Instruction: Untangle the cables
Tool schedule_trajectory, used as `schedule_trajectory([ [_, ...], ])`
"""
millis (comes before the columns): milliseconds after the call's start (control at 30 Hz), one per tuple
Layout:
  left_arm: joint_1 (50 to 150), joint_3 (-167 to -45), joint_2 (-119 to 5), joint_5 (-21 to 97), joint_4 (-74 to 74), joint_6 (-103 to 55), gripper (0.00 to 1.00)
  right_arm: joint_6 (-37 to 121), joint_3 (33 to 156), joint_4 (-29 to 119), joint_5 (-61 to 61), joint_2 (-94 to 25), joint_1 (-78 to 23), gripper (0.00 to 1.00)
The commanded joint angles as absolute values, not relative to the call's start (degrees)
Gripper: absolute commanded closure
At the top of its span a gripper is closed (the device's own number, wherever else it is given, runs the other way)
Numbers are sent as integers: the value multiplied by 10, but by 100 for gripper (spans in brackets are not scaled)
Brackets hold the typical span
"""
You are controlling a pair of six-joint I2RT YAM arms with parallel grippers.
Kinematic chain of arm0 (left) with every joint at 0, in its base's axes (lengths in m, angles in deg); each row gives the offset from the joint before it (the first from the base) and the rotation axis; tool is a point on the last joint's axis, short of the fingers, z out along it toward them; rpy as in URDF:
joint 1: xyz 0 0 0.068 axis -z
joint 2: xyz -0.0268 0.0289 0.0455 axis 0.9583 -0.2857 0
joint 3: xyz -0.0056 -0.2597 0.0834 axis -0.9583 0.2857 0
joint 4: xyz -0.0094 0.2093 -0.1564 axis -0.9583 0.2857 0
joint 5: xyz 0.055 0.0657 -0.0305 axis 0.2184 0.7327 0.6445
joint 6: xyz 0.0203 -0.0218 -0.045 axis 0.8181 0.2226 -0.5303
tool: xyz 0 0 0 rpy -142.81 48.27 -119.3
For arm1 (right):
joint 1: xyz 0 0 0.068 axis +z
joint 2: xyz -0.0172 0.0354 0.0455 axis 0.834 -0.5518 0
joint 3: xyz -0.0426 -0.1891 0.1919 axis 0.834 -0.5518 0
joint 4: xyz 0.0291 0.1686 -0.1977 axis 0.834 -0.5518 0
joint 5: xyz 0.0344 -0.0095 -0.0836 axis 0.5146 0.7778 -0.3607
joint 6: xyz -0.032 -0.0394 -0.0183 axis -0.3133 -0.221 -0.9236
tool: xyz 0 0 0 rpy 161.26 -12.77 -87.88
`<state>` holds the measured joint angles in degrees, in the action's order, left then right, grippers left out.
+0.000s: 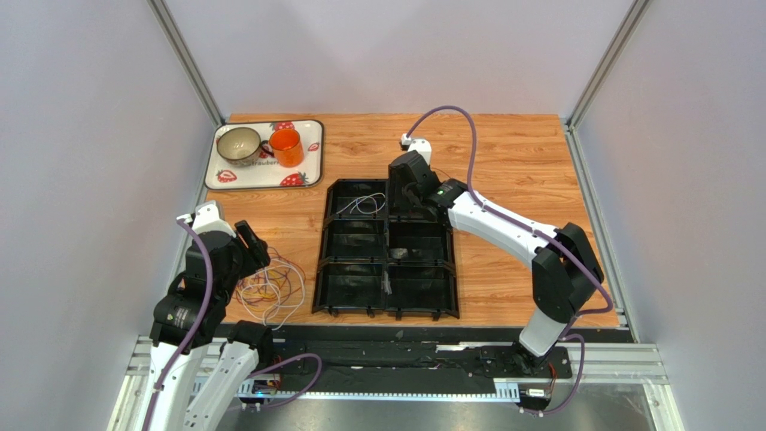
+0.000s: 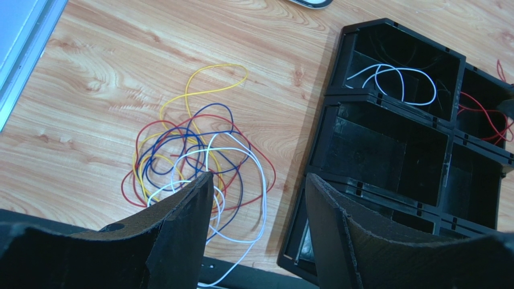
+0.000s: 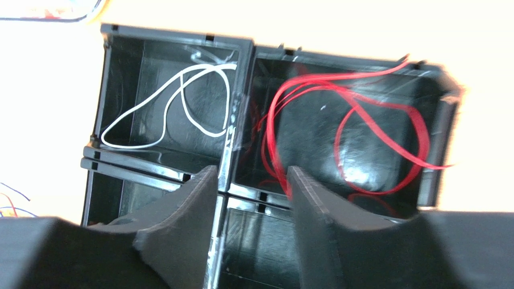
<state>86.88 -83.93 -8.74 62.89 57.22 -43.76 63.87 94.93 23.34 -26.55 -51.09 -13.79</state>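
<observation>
Red cable [image 3: 350, 114] lies in the tray [image 3: 241, 108], right pincer [image 3: 250, 174] gaping empty above. Next: open, empty left pincer [image 2: 258, 180] should pluck one strand from the tangle [image 2: 193, 150].

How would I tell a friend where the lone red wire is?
Find the black divided tray in the middle of the wooden table. In its far row, the right-hand compartment holds the red wire, looped alone; the compartment to its left holds a white wire.

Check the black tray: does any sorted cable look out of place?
Yes. The red cable in the far right compartment of the black tray is not fully inside: one loop hangs over the outer wall.
</observation>
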Motion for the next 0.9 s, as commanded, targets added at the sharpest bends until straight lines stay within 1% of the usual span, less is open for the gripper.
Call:
schedule_trajectory([
  [0,867,-839,-88,632,556,-429,34,600,1003,205,-321,-473,-138,45],
  [33,867,-839,-88,633,556,-429,34,597,1007,198,-330,-471,-140,42],
  [133,867,-839,-88,634,556,-429,34,589,1033,177,-331,-478,-154,39],
  [233,867,-839,-89,634,556,-429,34,587,1063,151,-347,-493,-177,39],
  [300,867,-839,-89,634,556,-429,34,603,1077,139,-334,-505,-209,39],
  [467,867,-839,-94,634,556,-429,34,644,1141,96,-268,-546,-311,44],
  [533,867,-839,-96,633,556,-429,34,647,1165,80,-224,-575,-349,51],
  [600,867,-840,-99,632,556,-428,34,636,1175,73,-196,-598,-364,55],
  [867,867,-840,-104,634,557,-429,34,569,1221,17,-228,-689,-376,56],
])
